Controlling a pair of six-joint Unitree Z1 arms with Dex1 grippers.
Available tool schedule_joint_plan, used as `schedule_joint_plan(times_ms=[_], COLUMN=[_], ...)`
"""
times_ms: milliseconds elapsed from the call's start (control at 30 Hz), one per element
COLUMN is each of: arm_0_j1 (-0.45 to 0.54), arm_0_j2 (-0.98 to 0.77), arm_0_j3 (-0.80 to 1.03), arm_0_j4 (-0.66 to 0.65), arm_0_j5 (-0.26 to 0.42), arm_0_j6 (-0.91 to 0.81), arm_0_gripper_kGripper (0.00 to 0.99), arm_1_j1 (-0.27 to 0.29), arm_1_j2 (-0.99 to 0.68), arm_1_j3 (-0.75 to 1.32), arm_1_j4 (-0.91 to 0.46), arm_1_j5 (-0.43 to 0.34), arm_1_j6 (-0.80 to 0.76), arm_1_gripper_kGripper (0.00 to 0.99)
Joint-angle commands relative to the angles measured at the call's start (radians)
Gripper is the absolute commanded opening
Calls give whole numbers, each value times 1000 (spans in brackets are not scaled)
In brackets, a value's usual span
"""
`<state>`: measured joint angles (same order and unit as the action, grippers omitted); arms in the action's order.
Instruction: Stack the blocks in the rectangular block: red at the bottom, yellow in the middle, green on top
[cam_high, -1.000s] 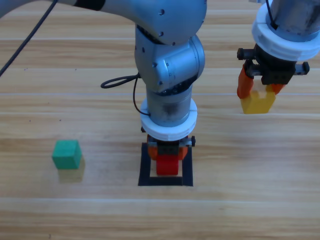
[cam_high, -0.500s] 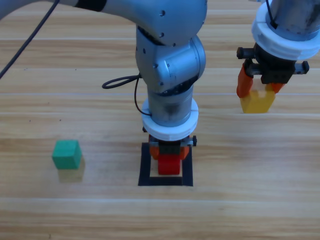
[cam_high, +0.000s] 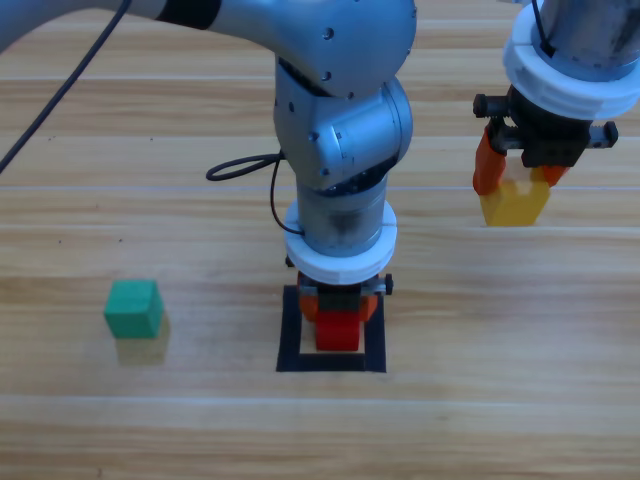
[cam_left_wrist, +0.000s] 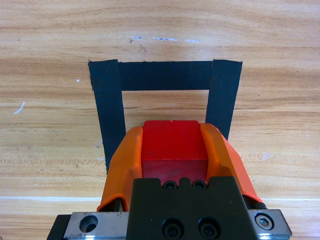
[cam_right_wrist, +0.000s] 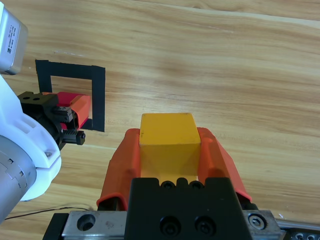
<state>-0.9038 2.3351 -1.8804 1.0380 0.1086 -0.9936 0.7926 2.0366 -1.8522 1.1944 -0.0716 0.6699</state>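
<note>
The red cube (cam_left_wrist: 172, 140) is held between the closed jaws of the left gripper (cam_left_wrist: 172, 150), low inside the tape outline (cam_left_wrist: 111, 107), near the side nearest the arm; this looks like the bottom block being set down, and whether it already rests on the wood cannot be told. The yellow cube (cam_right_wrist: 166, 137) is clamped by the right gripper (cam_right_wrist: 167, 150), which hangs well apart from the outline, up and to its right in the high view, probably kept clear so that the middle block is ready once the outline is free. The green cube (cam_high: 134, 308) lies loose on the table (cam_high: 500, 420), well to the left of the outline, and is touched by nothing, as it is needed last. Three cubes are counted, one of each colour, along with two grippers and one outline.
</note>
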Motion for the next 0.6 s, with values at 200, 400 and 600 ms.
schedule_joint_plan(times_ms=[200, 400, 600], arm_0_j1=[-18, -20, -18], arm_0_j2=[35, 21, -28], arm_0_j3=[7, 10, -71], arm_0_j4=[-4, -3, 60], arm_0_j5=[16, 16, 42], arm_0_j6=[-4, -7, 15], arm_0_gripper_kGripper=[990, 990, 990], arm_1_j1=[17, 17, 17], arm_1_j2=[42, 36, 7], arm_1_j3=[-9, -7, -1], arm_1_j4=[2, 2, 2], arm_1_j5=[-10, -7, -5], arm_1_j6=[-10, -9, -7], arm_1_gripper_kGripper=[5, 5, 5])
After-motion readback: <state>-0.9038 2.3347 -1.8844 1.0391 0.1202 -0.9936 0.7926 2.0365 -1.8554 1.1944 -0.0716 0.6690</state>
